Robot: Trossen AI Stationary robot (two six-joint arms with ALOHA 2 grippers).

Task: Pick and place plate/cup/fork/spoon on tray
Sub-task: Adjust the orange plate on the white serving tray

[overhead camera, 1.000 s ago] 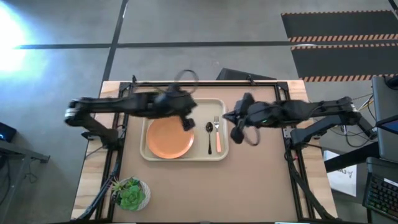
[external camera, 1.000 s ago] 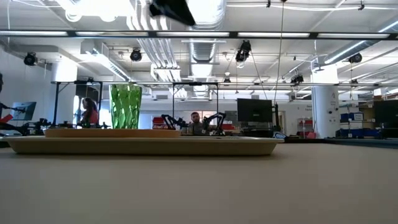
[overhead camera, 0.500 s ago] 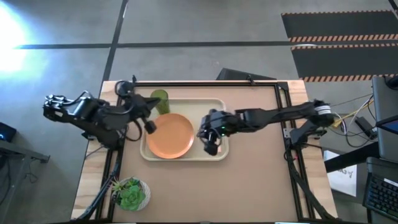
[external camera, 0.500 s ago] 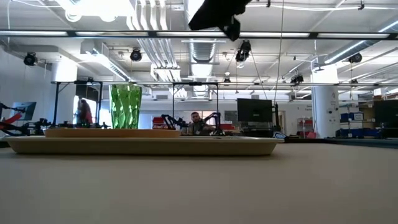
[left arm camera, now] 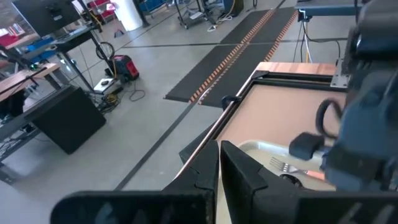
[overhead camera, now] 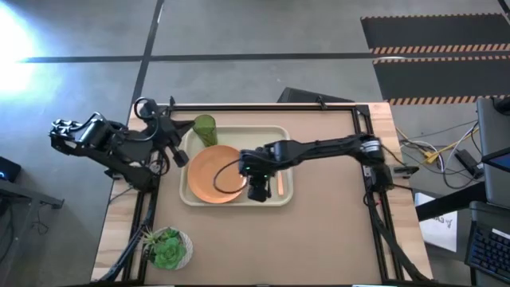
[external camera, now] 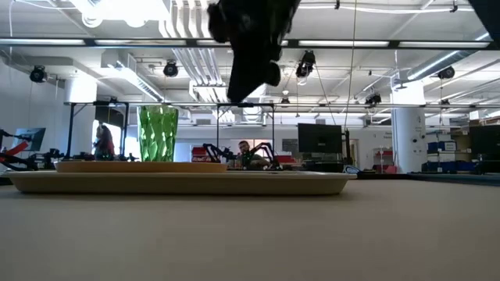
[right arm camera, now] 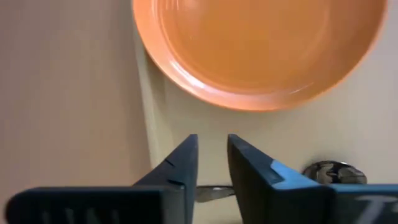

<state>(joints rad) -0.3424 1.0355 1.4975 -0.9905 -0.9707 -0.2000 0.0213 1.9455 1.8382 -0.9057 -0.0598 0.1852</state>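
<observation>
The cream tray (overhead camera: 275,137) lies mid-table. On it rest the orange plate (overhead camera: 213,174), the green cup (overhead camera: 205,128) upright in its far left corner, and the pink-handled fork (overhead camera: 280,185). The dark spoon (right arm camera: 329,172) also lies flat on the tray, beside the plate (right arm camera: 261,50). My right gripper (overhead camera: 256,190) hangs open above the tray's near side, slanting down, well clear of the tray in the low view (external camera: 266,74). The spoon's thin handle shows below the gap between its fingers. My left gripper (overhead camera: 178,154) is shut, drawn back past the tray's left rim.
A white bowl of green leaves (overhead camera: 166,249) stands at the table's near left corner. Bare tabletop (overhead camera: 335,231) spreads to the right of the tray and in front of it. A dark frame (overhead camera: 263,104) runs along the table's far edge.
My right gripper has swung from beyond the tray's right rim toward the left and near edge, sinking and tipping downward, and now hangs over the spoon. My left gripper has pulled away from above the tray toward the table's left edge. The tableware has stayed put.
</observation>
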